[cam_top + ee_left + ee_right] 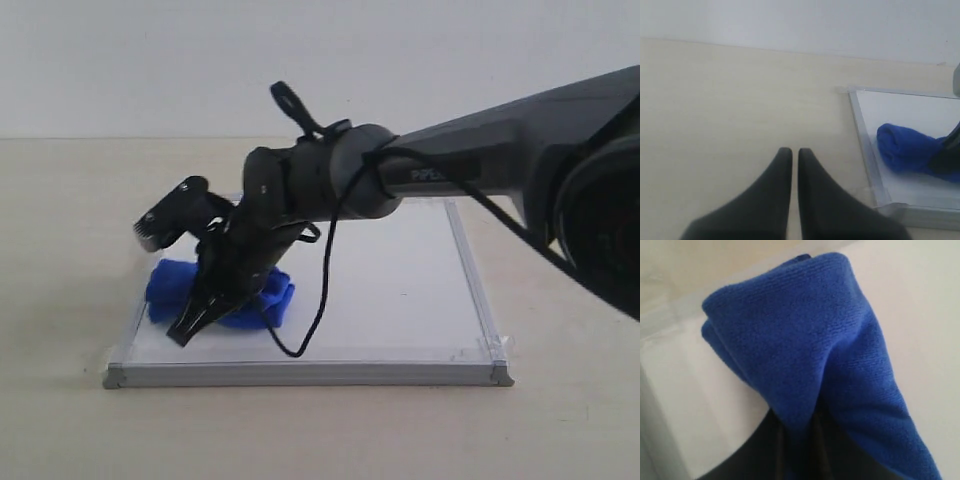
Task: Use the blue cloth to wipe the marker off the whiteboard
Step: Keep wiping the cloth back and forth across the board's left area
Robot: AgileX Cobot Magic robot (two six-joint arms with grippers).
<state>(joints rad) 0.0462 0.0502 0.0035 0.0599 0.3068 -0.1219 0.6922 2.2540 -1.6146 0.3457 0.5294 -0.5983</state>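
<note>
The whiteboard (400, 290) lies flat on the table, grey-framed, its left side also showing in the left wrist view (910, 107). The blue cloth (168, 282) sits bunched on the board's near-left part. My right gripper (190, 328) reaches across from the right, fingers pointing down at the board, shut on the blue cloth (805, 350), which fills the right wrist view. No red marker line shows anywhere; the arm and the cloth hide part of the board. My left gripper (791, 152) hovers over bare table left of the board, shut with nothing in it.
A black cable (318, 300) hangs from the right arm and loops down onto the board. The pale tabletop (730, 100) spreads round the board. Clear tape (492, 347) marks the board's near-right corner.
</note>
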